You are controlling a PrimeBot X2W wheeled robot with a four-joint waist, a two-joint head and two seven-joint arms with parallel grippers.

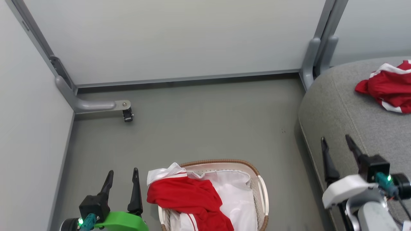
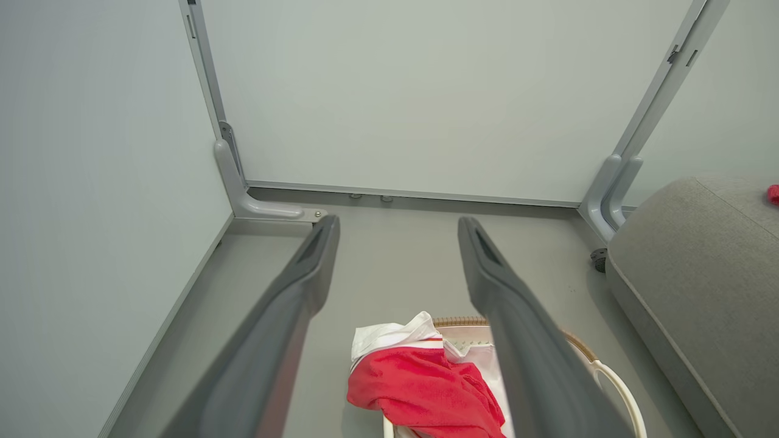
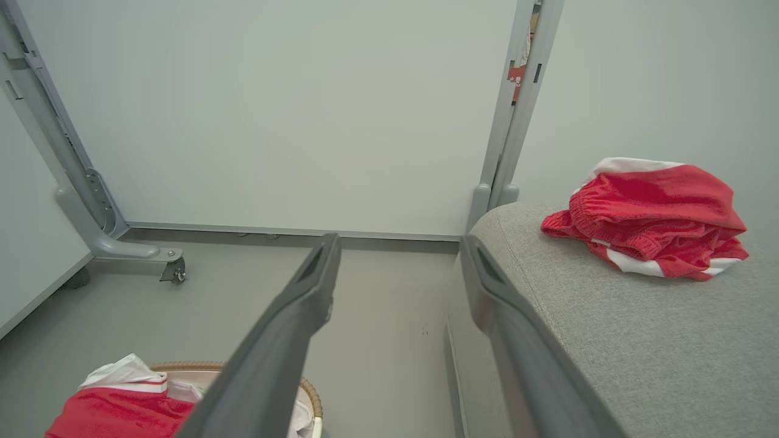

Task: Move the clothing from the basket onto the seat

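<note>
One red garment (image 1: 390,85) lies on the seat (image 1: 334,106). A second garment (image 1: 189,197) hangs over the left rim of the basket (image 1: 264,192). The left gripper (image 1: 123,170) and right gripper (image 1: 335,138) both stand spread wide, holding nothing. The next step is probably a fresh pickup: reach down to the basket and pinch the remaining cloth.

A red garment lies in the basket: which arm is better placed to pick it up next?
Probably the left. The left gripper, open, hangs beside the red garment draped over the rim of the basket; the right gripper, open, is at the edge of the seat, farther away.
</note>
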